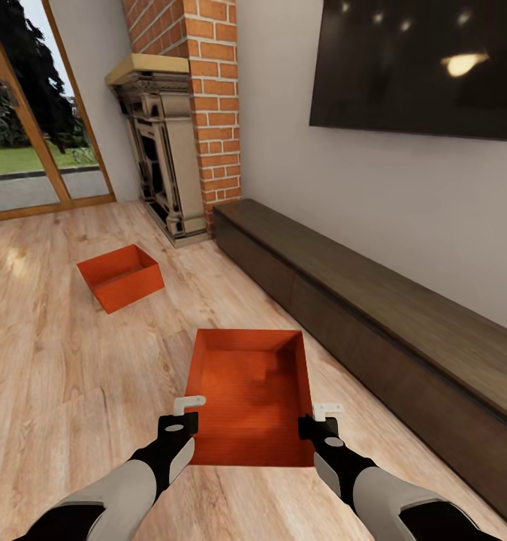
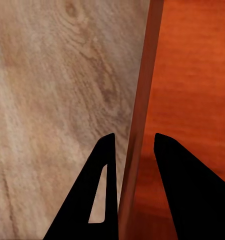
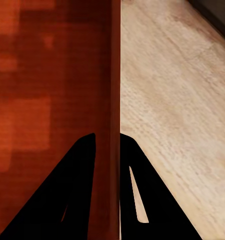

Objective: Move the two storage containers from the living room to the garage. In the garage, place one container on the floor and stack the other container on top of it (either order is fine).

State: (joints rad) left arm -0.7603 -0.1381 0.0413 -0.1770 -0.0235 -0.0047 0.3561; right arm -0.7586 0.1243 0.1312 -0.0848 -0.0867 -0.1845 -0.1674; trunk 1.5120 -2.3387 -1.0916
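Near storage container (image 1: 249, 394): held above the wood-plank floor (image 1: 50, 376), between both end effectors.
Left end effector (image 2: 132, 155): fingers straddle the container's left wall, one inside, one outside; a slight gap shows, so a firm grasp cannot be told.
Right end effector (image 3: 107, 142): clamped on the right wall.
Far storage container (image 1: 122, 276): well ahead of the left end effector, near the fireplace (image 1: 159, 158).
Dark bench (image 1: 373, 315): beyond the right end effector.
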